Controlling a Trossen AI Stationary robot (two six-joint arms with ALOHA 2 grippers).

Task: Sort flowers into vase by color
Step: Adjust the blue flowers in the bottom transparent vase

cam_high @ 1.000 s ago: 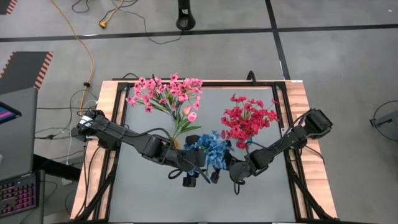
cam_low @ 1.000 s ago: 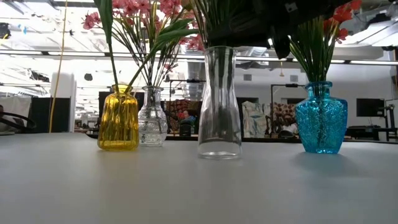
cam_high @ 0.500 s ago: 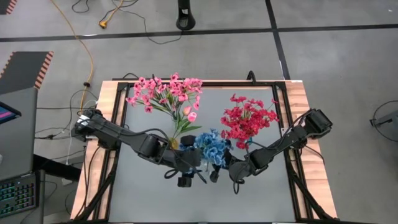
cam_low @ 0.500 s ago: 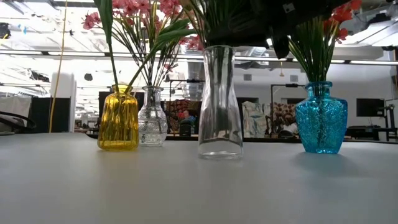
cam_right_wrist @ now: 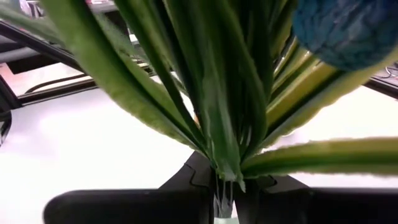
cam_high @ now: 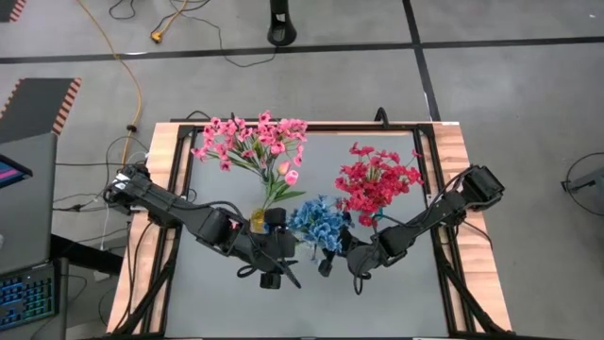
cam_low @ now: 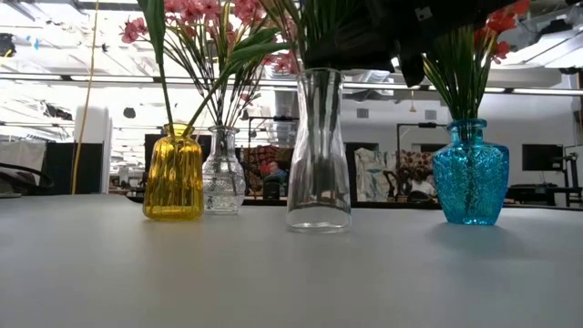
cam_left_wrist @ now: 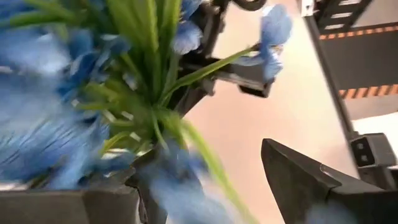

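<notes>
a: risk, high view: blue flowers (cam_high: 318, 225) bunch above the tall clear vase (cam_low: 318, 150); left gripper (cam_high: 271, 260) beside them, fingers spread

b: low view: stems inside vase. right wrist view: right gripper (cam_right_wrist: 227, 186) clamps the stems; a sideways pull could tip the vase

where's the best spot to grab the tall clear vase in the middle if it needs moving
Probably the narrow neck of the tall clear vase, gripped from the side: it pinches in below the rim, and the blue flowers and green stems fill the mouth, blocking a grasp from above.
</notes>
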